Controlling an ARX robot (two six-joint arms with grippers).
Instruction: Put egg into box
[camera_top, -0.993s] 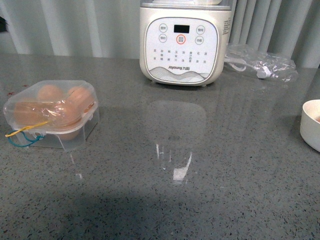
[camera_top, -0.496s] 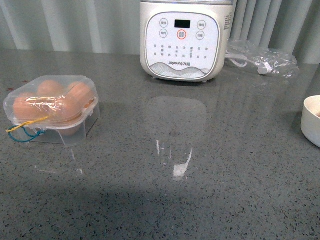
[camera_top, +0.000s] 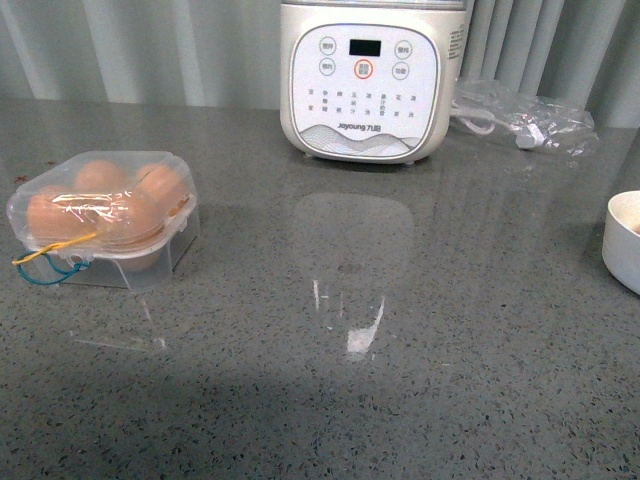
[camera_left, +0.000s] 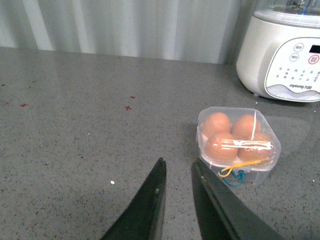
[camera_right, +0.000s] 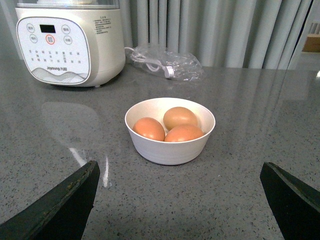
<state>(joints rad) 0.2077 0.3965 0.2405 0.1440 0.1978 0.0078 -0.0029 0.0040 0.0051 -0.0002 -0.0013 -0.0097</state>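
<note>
Nearby, left gripper (camera_left: 176, 167) almost closed, over bare counter (camera_left: 75, 150) beside shut box (camera_left: 238, 140) of four eggs. Right gripper (camera_right: 180, 200) spread wide before bowl (camera_right: 170, 145) of eggs.

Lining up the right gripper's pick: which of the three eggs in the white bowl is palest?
The egg at the back of the bowl, toward the appliance side: it is tan, while the two front eggs are deeper orange.
</note>
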